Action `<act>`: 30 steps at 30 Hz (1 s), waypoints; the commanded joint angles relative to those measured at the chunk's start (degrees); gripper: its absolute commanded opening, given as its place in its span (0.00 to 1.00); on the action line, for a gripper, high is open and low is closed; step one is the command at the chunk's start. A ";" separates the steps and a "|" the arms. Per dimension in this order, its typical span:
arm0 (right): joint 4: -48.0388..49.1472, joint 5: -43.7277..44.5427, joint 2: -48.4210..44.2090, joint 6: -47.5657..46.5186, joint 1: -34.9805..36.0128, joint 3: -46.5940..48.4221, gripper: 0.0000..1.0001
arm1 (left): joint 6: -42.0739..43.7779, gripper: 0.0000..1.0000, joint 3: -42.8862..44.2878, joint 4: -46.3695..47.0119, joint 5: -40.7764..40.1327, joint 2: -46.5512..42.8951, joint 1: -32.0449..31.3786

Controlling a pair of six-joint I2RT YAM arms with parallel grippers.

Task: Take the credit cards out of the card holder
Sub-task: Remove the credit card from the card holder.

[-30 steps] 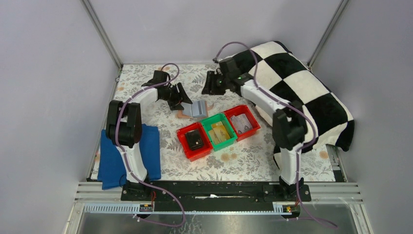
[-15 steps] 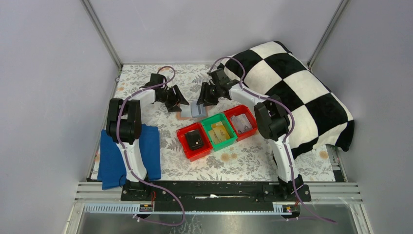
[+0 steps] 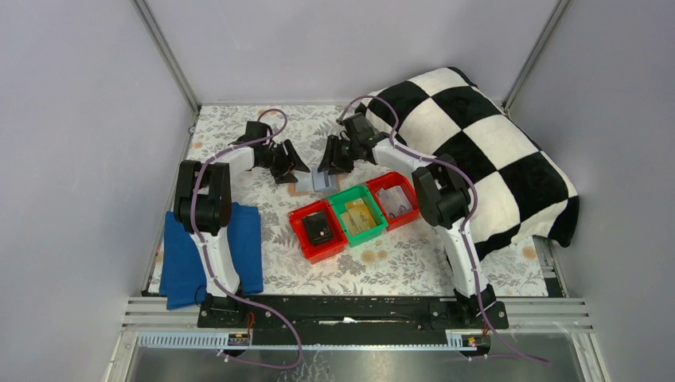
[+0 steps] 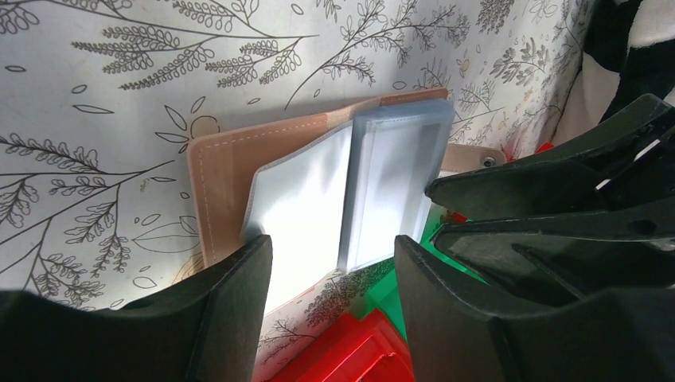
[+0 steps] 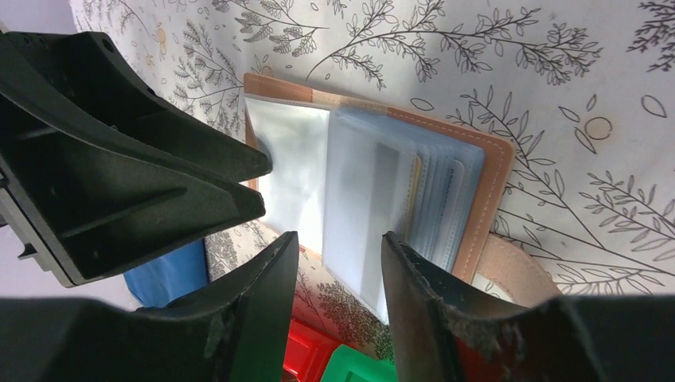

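Card holder [image 4: 219, 183] lies splayed open on the bench [image 4: 95, 95], I'd guess so both half-open, empty jaws can reach the credit cards [image 5: 438, 191].

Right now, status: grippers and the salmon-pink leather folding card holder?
Left gripper, right gripper open, empty. Pink card holder spread open, credit cards in sleeves. Nothing blocking.

Place: robot lab cell | cues: grey panel walls [image 3: 342, 48], aluminium corner post [image 3: 167, 56], base rail [image 3: 557, 318]
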 commanded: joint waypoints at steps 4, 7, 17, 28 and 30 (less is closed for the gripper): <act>2.09 -2.62 0.76 1.09 0.61 2.27 0.50 | 0.28 0.62 -0.80 1.93 1.06 0.00 0.21; 2.16 -2.22 0.27 1.10 0.65 1.83 0.49 | 0.27 0.62 -0.90 1.95 1.08 0.08 0.20; 2.94 4.27 -2.98 0.72 0.64 -3.33 0.55 | 0.40 0.62 -1.05 1.99 1.06 -0.04 0.23; 3.48 5.42 -4.47 -0.43 0.63 -4.24 0.55 | 0.60 0.62 -1.11 1.96 1.37 0.00 0.16; 3.60 4.66 -4.24 -0.44 0.65 -4.37 0.55 | 0.60 0.62 -1.15 1.99 1.35 -0.04 0.16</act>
